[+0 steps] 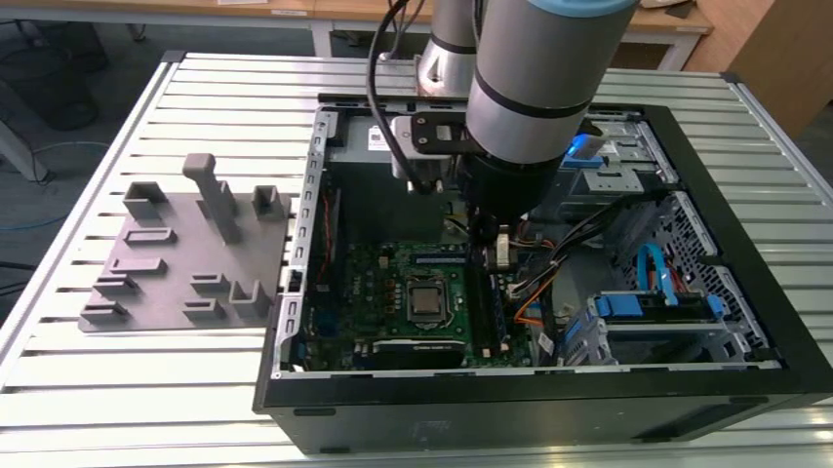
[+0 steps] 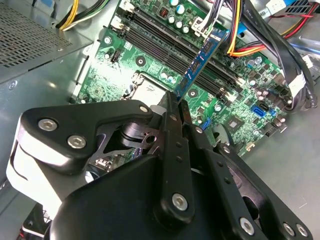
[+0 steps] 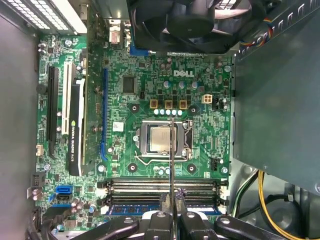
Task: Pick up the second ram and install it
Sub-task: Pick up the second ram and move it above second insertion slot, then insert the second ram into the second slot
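Observation:
The second ram [image 2: 201, 59] is a thin blue-green board, seen edge-on in the first wrist view and with its face at a slant in the second. In the first wrist view the second ram [image 3: 171, 160] is a thin line running over the processor socket [image 3: 162, 140]. My gripper [image 2: 177, 102] is shut on one end of it, black fingers pressed against both faces. The stick hangs above the row of dark memory slots [image 3: 165, 184], apart from them. A bluish stick [image 3: 135, 210] sits in the slot nearest my gripper [image 3: 171, 214]. In the exterior view my gripper [image 1: 501, 249] reaches down inside the open computer case [image 1: 729, 156].
A grey plastic block with slots [image 1: 182, 253] lies on the slatted table at the exterior view's left. Inside the case are a fan [image 3: 190, 20], an upright black expansion card [image 3: 75, 130], a grey metal box [image 3: 275, 100] and bundled cables [image 2: 250, 30] beside the slots.

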`<move>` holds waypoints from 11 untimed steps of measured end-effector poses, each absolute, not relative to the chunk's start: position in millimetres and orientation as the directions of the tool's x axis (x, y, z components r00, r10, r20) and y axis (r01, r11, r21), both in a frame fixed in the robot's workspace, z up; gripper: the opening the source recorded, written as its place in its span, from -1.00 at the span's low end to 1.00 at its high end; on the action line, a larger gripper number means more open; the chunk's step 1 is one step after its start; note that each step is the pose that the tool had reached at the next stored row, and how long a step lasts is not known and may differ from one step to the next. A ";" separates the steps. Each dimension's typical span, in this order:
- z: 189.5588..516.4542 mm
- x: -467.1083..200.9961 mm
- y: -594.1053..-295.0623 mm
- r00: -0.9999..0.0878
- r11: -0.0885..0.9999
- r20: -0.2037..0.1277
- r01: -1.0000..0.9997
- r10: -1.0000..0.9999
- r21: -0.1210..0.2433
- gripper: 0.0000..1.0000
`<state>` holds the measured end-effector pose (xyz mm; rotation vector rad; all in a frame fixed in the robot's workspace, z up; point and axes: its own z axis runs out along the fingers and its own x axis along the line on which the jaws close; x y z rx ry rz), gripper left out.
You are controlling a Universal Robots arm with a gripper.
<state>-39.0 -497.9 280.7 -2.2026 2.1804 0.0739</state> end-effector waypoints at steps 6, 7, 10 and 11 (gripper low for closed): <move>280.5 -39.0 -497.9 0.010 -0.010 -0.063 -1.000 -0.998 0.004 -0.73; 280.6 -39.1 -497.9 0.010 -0.010 -0.063 -1.000 -0.998 0.004 -0.73; 280.5 -39.1 -497.9 0.010 -0.010 -0.063 -1.000 -0.998 0.004 -0.73; 280.5 -39.0 -497.9 0.010 -0.010 -0.063 -1.000 -0.998 0.004 -0.73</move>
